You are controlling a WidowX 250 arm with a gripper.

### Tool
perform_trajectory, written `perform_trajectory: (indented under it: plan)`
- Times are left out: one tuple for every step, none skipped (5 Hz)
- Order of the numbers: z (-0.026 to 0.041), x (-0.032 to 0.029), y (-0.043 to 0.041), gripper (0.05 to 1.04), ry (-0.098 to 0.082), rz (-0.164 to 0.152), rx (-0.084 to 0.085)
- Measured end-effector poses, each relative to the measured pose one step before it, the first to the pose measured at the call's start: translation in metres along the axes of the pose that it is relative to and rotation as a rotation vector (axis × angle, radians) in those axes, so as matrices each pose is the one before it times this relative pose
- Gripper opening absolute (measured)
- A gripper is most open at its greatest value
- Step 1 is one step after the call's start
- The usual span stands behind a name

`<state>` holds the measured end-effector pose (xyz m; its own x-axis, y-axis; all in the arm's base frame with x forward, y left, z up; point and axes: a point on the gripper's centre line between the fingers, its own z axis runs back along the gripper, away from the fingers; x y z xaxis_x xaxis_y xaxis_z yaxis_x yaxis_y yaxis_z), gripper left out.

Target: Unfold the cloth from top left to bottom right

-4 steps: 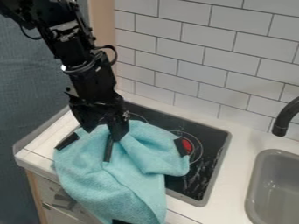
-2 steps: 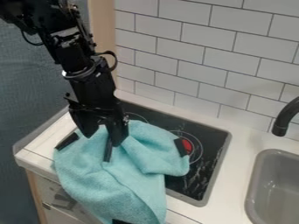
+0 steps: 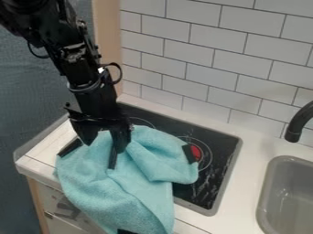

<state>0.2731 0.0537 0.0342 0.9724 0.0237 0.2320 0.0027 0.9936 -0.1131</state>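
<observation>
Cloth (image 3: 143,183) bunched partly over the stovetop (image 3: 214,180), gripper (image 3: 104,146) at its upper left.
Its fingers stand apart there; closing on several layers could drag the folds along together, while a shallow pinch could slip, and the overhang past the counter (image 3: 45,150) could pull everything down.

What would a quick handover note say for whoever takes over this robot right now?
Gripper: jaws apart, down at the cloth's upper part.
Cloth: rumpled over the stove's left part, hanging over the counter's front edge.
Done: the arm is at the cloth; the unfolding isn't finished.
Left: probably grip the top left, then open it towards the bottom right.
</observation>
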Motion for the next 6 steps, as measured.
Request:
perform_trajectory:
  plan:
    - [-0.02034,-0.00043,0.00496,0.999,0.0141,0.0305,0.0456]
    - [-0.01511,0.00164,-0.00565,0.999,0.0018,-0.0108,0.0284]
    - [-0.01488,0.00122,-0.00062,0.999,0.0247,-0.0089,0.0081]
    - [-0.00351,0.00335,-0.00512,0.999,-0.0135,-0.0162,0.0115]
    - [-0.00493,0.00860,0.00058,0.930,-0.0096,0.0163,0.0291]
    - [-0.00219,0.00792,0.00245,0.629,-0.0108,0.0155,0.0102]
